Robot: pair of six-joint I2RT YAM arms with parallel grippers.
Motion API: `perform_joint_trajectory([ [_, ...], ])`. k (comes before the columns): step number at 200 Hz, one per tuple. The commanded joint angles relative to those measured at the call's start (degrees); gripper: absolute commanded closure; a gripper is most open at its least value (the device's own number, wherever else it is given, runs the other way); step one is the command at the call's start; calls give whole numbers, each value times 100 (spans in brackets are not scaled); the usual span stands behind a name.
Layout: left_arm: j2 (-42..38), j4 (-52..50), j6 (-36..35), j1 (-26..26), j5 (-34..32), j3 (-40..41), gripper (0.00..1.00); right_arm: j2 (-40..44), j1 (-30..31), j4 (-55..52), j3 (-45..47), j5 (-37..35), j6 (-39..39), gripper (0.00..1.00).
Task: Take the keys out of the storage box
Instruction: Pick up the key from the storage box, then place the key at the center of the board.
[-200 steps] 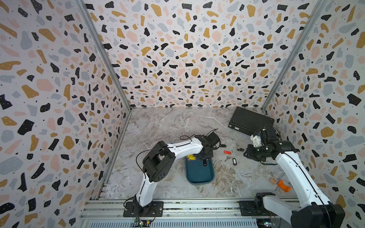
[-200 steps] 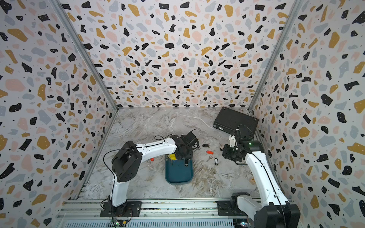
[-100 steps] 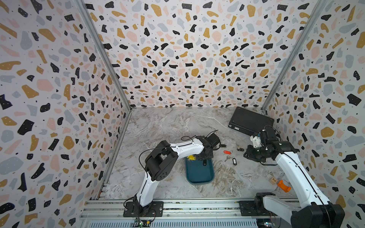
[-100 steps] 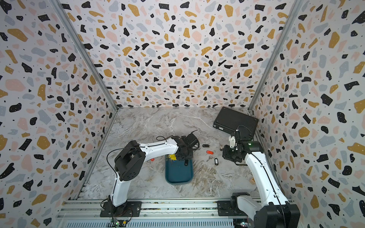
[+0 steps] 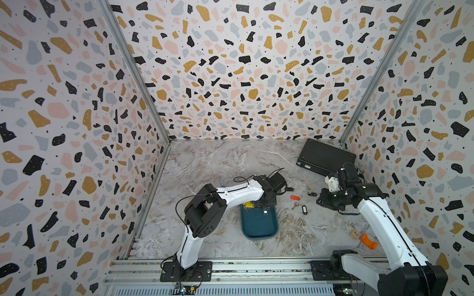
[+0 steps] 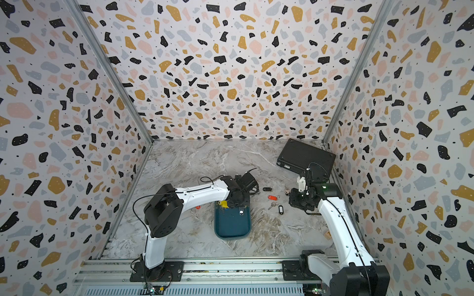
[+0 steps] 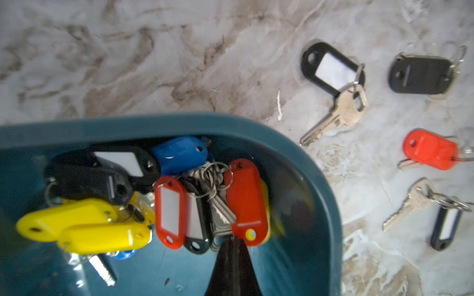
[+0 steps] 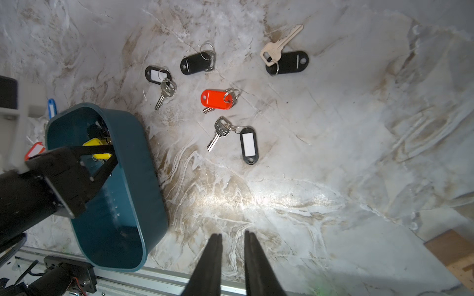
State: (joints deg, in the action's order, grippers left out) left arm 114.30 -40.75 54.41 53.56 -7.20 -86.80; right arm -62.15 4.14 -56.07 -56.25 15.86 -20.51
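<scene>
though hidden in top views, left fingers point(image 7: 223, 274) closed at red tag point(image 7: 246, 202)

Terrazzo-patterned walls point(image 5: 243, 64), grey marbled floor point(image 5: 218, 164)

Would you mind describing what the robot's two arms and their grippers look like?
Both the left arm and right arm have smooth white links between bulky black joint housings, on black bases bolted to a metal rail. A thin black cable loops outside the left one. The left gripper and right gripper are black, each with two slim fingers tapering to a point.
</scene>
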Motion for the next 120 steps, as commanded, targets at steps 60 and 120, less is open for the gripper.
perform_joint_trajectory([
  [60,-1304,-691,-396,23,-276,575,100,151,24,-158,0,36,-5,79],
  [120,-2399,-804,-735,-797,141,1069,100,134,32,-292,-152,106,97,79],
])
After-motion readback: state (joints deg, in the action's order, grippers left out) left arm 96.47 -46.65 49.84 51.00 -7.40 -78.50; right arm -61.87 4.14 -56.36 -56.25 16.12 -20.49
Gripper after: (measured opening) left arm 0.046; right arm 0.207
